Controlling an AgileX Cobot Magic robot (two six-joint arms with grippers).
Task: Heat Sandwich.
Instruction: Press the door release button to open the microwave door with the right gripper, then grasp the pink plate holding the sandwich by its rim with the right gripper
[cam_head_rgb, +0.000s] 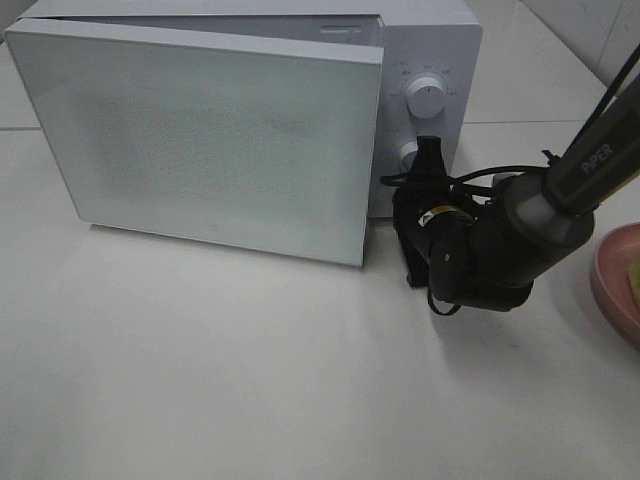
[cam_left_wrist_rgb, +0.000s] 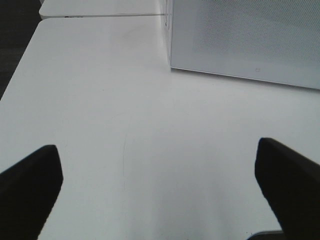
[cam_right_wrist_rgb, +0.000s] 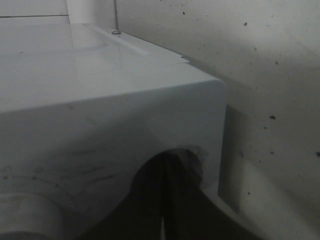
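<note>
The white microwave (cam_head_rgb: 430, 40) stands at the back, and its door (cam_head_rgb: 200, 140) is swung partly open with its right edge standing out from the body. My right gripper (cam_head_rgb: 428, 152) is at the control panel by the lower knob (cam_head_rgb: 407, 155), just right of the door's edge. In the right wrist view its dark fingers (cam_right_wrist_rgb: 165, 170) are pressed together against the white panel. The pink plate (cam_head_rgb: 612, 285) is cut off at the right edge, and only a yellow sliver of the sandwich (cam_head_rgb: 635, 275) shows on it. My left gripper (cam_left_wrist_rgb: 160, 175) is open and empty over bare table, out of the exterior high view.
The upper knob (cam_head_rgb: 427, 100) sits above the lower one. The white table (cam_head_rgb: 250, 380) stretches in front of the microwave. In the left wrist view the table's left edge (cam_left_wrist_rgb: 20, 75) drops to a dark floor.
</note>
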